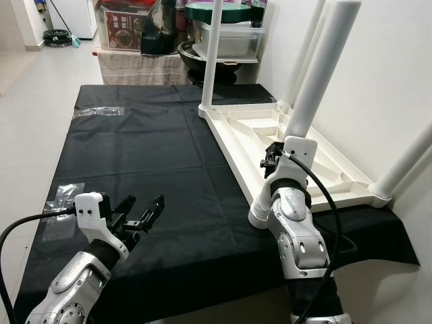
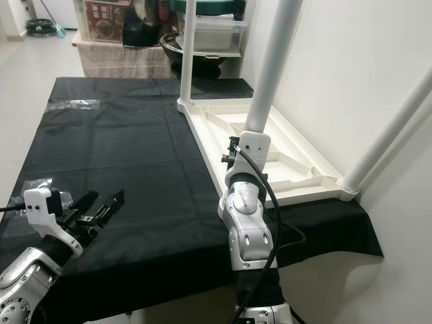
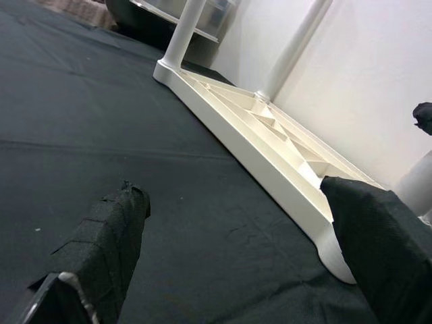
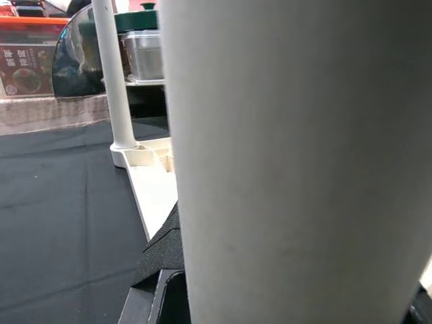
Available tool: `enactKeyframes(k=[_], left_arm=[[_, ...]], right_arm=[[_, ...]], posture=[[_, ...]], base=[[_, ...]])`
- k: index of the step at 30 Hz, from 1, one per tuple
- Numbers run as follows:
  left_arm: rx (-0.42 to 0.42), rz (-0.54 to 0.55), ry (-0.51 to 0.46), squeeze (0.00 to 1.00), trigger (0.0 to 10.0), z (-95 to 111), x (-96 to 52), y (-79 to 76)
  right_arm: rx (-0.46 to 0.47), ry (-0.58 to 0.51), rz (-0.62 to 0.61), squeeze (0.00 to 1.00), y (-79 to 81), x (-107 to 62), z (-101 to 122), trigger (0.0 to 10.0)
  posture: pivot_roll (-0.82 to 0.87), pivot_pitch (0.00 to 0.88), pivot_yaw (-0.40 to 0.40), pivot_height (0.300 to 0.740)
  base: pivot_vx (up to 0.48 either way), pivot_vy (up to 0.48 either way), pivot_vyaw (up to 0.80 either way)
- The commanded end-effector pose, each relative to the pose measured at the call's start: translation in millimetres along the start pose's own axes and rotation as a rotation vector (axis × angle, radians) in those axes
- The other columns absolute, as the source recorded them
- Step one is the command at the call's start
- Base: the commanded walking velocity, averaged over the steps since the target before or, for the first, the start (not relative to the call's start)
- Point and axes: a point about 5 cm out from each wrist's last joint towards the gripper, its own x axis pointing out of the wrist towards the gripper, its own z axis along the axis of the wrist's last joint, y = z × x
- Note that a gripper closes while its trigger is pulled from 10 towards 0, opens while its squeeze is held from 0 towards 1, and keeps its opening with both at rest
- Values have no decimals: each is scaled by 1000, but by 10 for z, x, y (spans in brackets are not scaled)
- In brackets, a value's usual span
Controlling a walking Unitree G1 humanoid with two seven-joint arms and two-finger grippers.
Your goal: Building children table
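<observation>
The right hand (image 1: pixel 273 158) is wrapped around the near white leg (image 1: pixel 317 81), fingers pinching it low on the shaft. That leg stands upright, its long axis running up out of the near corner of the upturned white table (image 1: pixel 283 145), which lies on the black-covered tabletop (image 1: pixel 135 155). The left hand (image 1: pixel 138 214) hovers well apart, fingers spread, empty.

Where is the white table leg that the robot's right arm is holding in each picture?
Left eye view: the near leg rises from the upturned tabletop, right of centre, above the right gripper.
Right eye view: same leg, just right of centre.
Left wrist view: not in it.
Right wrist view: big white column up close.
Shared landmark: the far corner leg.
</observation>
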Motion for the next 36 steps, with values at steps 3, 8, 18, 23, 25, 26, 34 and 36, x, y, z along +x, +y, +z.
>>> enactKeyframes(k=[3, 8, 18, 23, 25, 26, 34, 36], left_arm=[[-3, -11, 8, 0, 10000, -30, 23, -7], [-4, -13, 11, 0, 10000, -36, 21, -5], [-7, -16, 15, 0, 10000, -41, 20, -4], [-7, -18, 17, 0, 10000, -44, 20, -7], [-7, -18, 18, 0, 10000, -45, 21, -7], [-7, -18, 19, 0, 10000, -44, 20, -6], [-10, -21, 22, 0, 10000, -48, 20, 2], [-11, -25, 24, 0, 10000, -50, 24, -1]], right_arm=[[-6, -35, -28, 431, -82, 12, 40, 10000], [1, -81, -27, 1000, -82, 21, 136, 10000], [18, -176, -13, 1000, -75, -15, 292, 10000], [32, -193, 11, 1000, -66, -25, 328, 10000], [39, -196, 29, 1000, -60, -26, 345, 10000], [42, -200, 55, 1000, -54, -24, 371, 10000], [28, -196, 146, 1000, -134, 51, 449, 10000], [19, -186, 185, 1000, -151, 72, 457, 10000]], posture=[[67, 0, -124, 740], [67, 0, -122, 740], [64, 0, -118, 740], [63, 0, -117, 740], [62, 0, -116, 740], [61, 0, -114, 740], [54, 0, -108, 740], [51, 0, -105, 740]], base=[[0, 0, 0], [0, 0, 0], [0, 0, 0], [0, 0, 0], [0, 0, 0], [0, 0, 0], [0, 0, 0], [0, 0, 0]])
